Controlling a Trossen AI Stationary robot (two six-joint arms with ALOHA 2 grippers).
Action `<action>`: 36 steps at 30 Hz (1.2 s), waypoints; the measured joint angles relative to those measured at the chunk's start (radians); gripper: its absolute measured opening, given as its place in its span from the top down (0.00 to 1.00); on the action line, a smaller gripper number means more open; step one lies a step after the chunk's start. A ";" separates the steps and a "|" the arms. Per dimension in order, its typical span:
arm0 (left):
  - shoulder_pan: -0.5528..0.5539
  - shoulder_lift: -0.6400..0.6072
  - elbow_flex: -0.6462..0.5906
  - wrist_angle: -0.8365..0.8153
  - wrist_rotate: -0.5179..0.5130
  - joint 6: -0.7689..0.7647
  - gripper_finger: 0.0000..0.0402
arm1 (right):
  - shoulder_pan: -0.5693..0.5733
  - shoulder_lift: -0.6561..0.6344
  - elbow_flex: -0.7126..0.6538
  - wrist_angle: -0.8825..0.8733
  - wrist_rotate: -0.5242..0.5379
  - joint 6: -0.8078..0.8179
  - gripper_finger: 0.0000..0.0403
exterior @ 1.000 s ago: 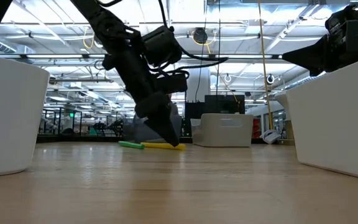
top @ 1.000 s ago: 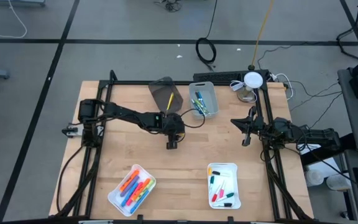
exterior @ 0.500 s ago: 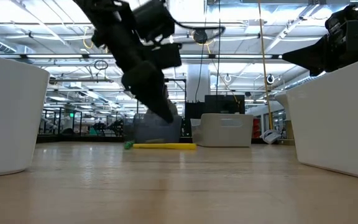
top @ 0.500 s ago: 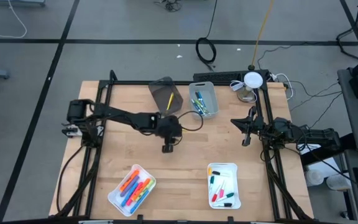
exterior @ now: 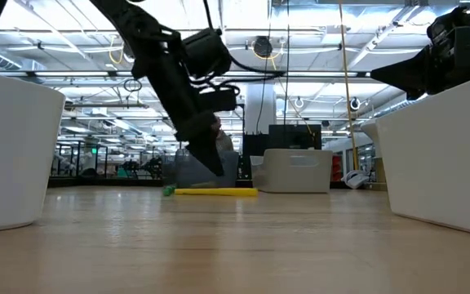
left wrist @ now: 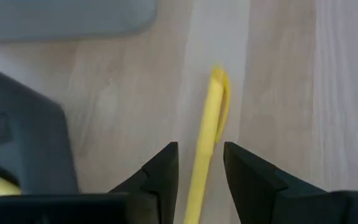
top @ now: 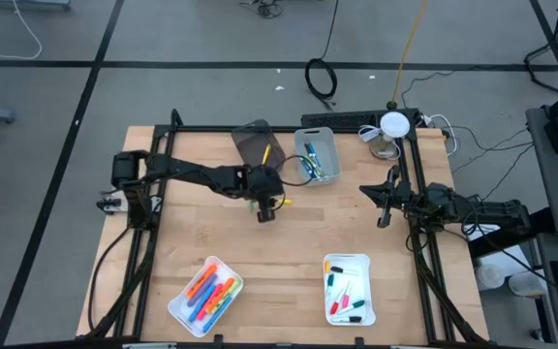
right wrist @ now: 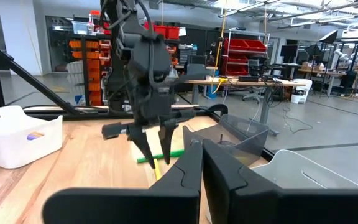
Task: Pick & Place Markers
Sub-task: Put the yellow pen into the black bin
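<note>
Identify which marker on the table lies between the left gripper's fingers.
The yellow marker lying loose on the bare wood, with the left gripper open astride it. A green marker lies close by, outside the fingers; the other markers are in bins and trays.

Wooden table: two white trays, two bins, loose yellow marker.

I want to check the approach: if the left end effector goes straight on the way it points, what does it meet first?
Most likely the yellow marker on the table: it lies between the open fingers of the left end effector. How far above it the tips are is unclear.
</note>
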 joint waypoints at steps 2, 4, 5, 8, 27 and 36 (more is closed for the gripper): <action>0.000 0.023 0.000 0.010 0.001 0.006 0.67 | 0.000 0.000 0.000 0.000 0.000 0.000 1.00; -0.001 0.039 0.000 0.020 0.006 0.004 0.67 | 0.000 0.000 0.000 0.000 0.000 0.000 1.00; -0.001 0.047 0.000 0.018 0.006 0.005 0.67 | 0.000 0.000 0.000 0.000 0.000 0.000 1.00; 0.000 0.054 0.003 0.037 0.025 0.005 0.67 | 0.000 0.001 0.000 -0.001 0.000 0.000 1.00; -0.030 0.069 0.001 -0.069 0.007 0.047 0.67 | 0.000 0.005 0.000 0.000 0.000 0.000 1.00; -0.029 0.069 0.001 -0.093 0.060 0.004 0.67 | 0.000 0.005 0.000 0.000 0.000 0.000 1.00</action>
